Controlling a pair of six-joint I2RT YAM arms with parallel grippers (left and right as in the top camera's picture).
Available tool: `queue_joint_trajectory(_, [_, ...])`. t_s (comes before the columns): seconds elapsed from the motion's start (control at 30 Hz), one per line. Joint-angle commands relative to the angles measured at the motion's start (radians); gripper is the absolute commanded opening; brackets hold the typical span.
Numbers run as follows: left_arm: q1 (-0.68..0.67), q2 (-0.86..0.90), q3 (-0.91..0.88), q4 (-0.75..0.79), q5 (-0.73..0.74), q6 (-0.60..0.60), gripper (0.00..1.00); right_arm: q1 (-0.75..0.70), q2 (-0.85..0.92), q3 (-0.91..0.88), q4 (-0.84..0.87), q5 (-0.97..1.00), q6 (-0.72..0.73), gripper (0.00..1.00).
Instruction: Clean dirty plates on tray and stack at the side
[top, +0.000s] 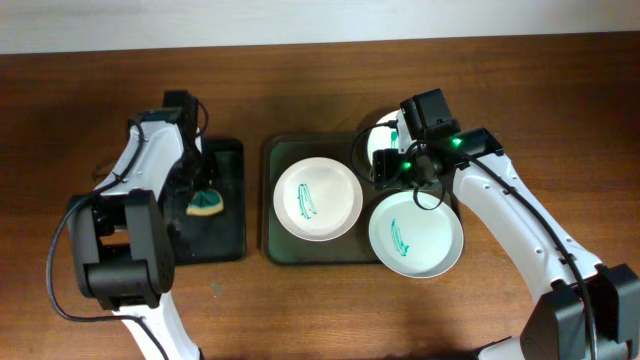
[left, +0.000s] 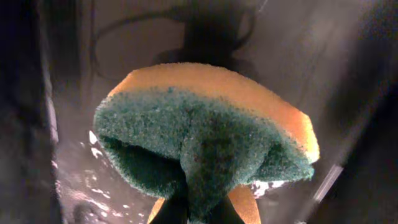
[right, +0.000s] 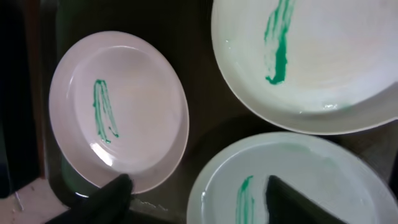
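Three white plates with green smears lie on the dark olive tray (top: 268, 245): one at centre-left (top: 318, 198), one at front right (top: 415, 235), and one at the back (top: 383, 132), partly hidden by my right arm. My right gripper (top: 385, 165) hovers open and empty over them. In the right wrist view its fingers (right: 199, 202) straddle the gap between the left plate (right: 118, 112) and the near plate (right: 292, 180); a third plate (right: 311, 56) lies beyond. My left gripper (top: 200, 190) is shut on an orange-and-green sponge (top: 206, 206) (left: 205, 130) over the black tray.
The narrower black tray (top: 225, 240) lies left of the olive tray, its wet surface showing in the left wrist view (left: 81, 180). Brown wooden table (top: 320, 310) surrounds both trays. A white wall edge runs along the back.
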Motion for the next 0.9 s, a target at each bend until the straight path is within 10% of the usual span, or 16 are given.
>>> queue_joint_trajectory(0.0, [-0.015,-0.056,0.161,-0.032,0.149,0.139,0.00,0.004,0.017,0.018,0.001,-0.021,0.056,0.61])
queue_joint_trajectory(0.87, [-0.214,-0.071,0.261,-0.051,0.264,0.103,0.00,0.082,0.310,0.018,0.136,-0.050,0.123,0.41])
